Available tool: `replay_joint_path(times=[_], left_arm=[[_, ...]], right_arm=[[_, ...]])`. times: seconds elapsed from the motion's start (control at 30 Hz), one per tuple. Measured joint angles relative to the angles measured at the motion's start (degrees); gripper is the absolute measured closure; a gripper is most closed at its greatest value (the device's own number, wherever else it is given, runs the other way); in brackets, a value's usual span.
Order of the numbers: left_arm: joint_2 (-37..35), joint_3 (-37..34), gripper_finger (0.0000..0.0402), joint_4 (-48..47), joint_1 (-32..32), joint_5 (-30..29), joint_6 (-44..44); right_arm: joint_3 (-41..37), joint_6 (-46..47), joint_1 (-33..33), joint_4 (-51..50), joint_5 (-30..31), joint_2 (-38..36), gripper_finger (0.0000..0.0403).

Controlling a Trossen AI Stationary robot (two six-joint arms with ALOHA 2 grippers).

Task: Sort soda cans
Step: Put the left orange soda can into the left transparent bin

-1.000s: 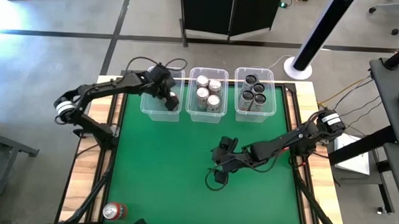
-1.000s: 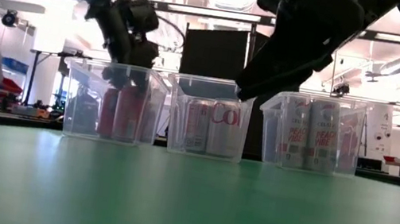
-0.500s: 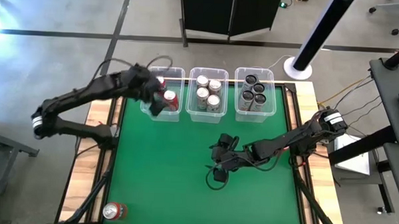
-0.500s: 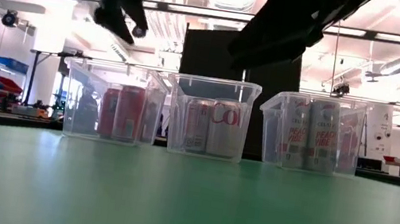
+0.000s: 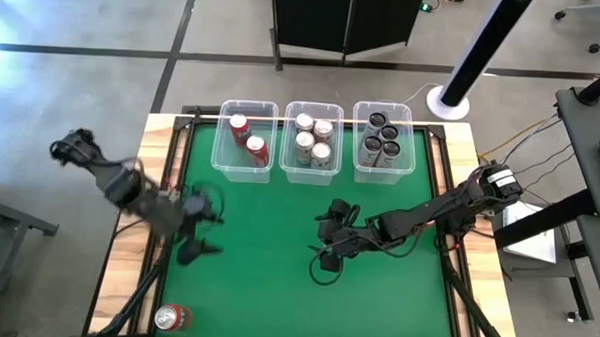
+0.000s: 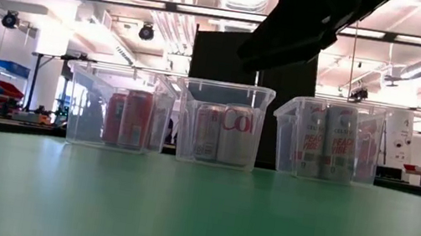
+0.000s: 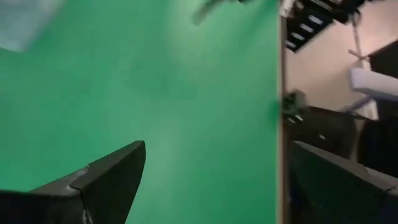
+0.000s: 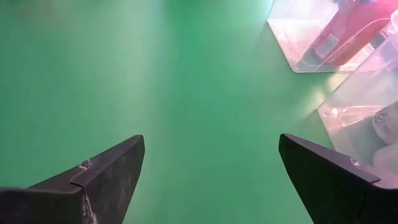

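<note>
Red can (image 5: 172, 317) standing upright right at the near left corner of the table, just inside the black frame, so that looks like a stray one waiting to be sorted. The left gripper (image 5: 195, 228) hangs over the green mat (image 5: 266, 287) close to the left edge, empty with its fingers spread wide in its wrist view, and my guess is it's placed there to go for that can. The right gripper (image 5: 329, 242) sits low over the middle of the mat, also wide open and holding nothing, so it's probably just parked out of the way. Along the far edge are three clear bins in a row: the left bin (image 5: 245, 144) has two red cans (image 5: 248, 135), the middle bin (image 5: 312, 141) holds the silver cans (image 5: 312, 139), and the right bin (image 5: 383, 141) holds the dark cans (image 5: 380, 136). Everything stands upright, grouped by colour, so the sort seems nearly finished.
</note>
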Motion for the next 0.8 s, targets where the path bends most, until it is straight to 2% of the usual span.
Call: replay_joint_path(times=[0.13,0.3,0.53,0.8], left_arm=[[4.2,0.6,0.0019,1.5,-15.1,-7.9,-12.5],[11.9,2.0,0.0019,1.5,-26.1,-9.0,-25.9],[23.0,8.0,0.0019,-0.2,-29.5,-0.3,-34.8],[37.4,24.7,0.0019,-9.5,-30.1,6.9,-37.6]], right_arm=[[0.0,0.9,0.2,-0.3,0.0,0.0,0.0035],[0.0,4.1,1.4,-3.5,-0.1,0.0,0.0035],[0.0,7.1,3.1,-4.2,-0.1,0.1,0.0035],[-0.3,7.1,5.1,-4.3,-0.2,0.1,0.0035]])
